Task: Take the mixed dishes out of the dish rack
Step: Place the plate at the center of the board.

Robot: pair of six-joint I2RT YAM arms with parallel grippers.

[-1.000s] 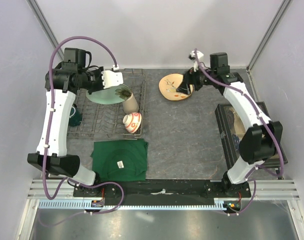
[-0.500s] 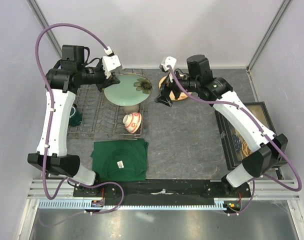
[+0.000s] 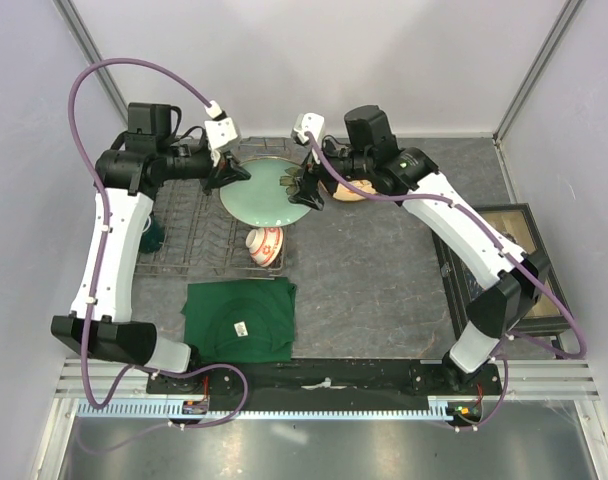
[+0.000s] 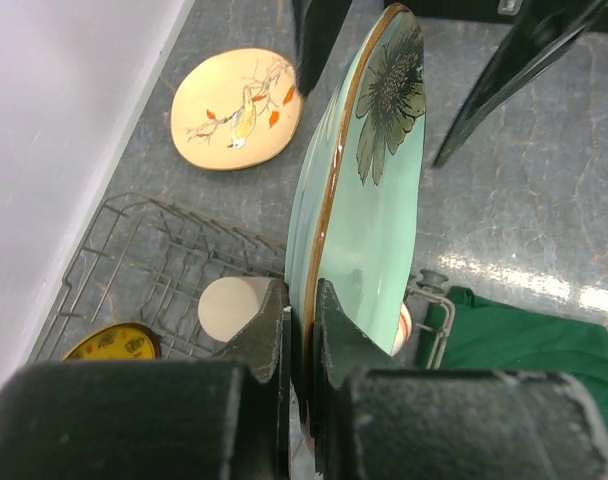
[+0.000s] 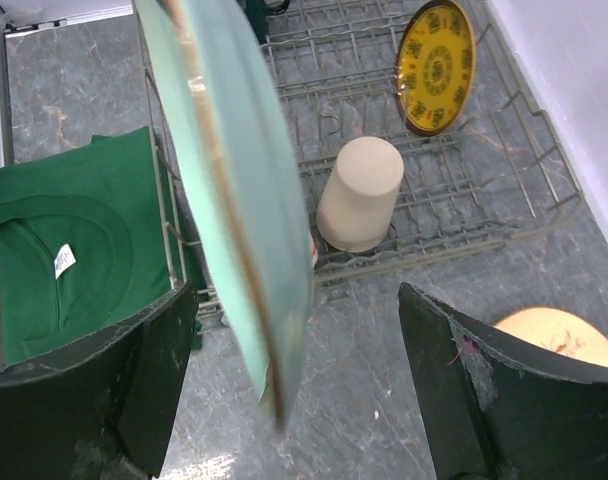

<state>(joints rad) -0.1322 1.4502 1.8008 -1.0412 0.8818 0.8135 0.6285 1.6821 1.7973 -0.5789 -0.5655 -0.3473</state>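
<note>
From above, the left gripper [image 3: 227,170] is clamped on the left rim of the pale teal plate [image 3: 264,193], a round glazed dish with a dark flower print. It holds the plate over the far right corner of the dish rack [image 3: 199,240], a large rectangular grey wire rack on the left of the table. The right gripper [image 3: 306,185] has its jaws spread wide at the plate's right edge. A small red-and-white bowl [image 3: 265,243] sits at the rack's near right corner and a dark green mug [image 3: 152,232] at its left side. A dark green folded cloth [image 3: 239,318] lies near the rack. A cream floral plate [image 3: 356,190] lies flat on the table, partly hidden behind the right arm.

In the left wrist view, the black fingers [image 4: 264,335] pinch the teal plate [image 4: 369,200] edge-on at its brown rim. The right gripper's two fingers [image 4: 319,40] stand on either side of the plate's far edge, apart from it. Below are the tall beige cup [image 4: 229,305] and the yellow-and-dark patterned plate [image 4: 109,343] in the rack.

In the right wrist view, the right gripper [image 5: 296,300] is open with the teal plate's [image 5: 234,200] rim between its fingers; whether they touch it I cannot tell. The yellow plate [image 5: 436,65] stands upright among the tines, with the beige cup [image 5: 359,195] near it.
</note>
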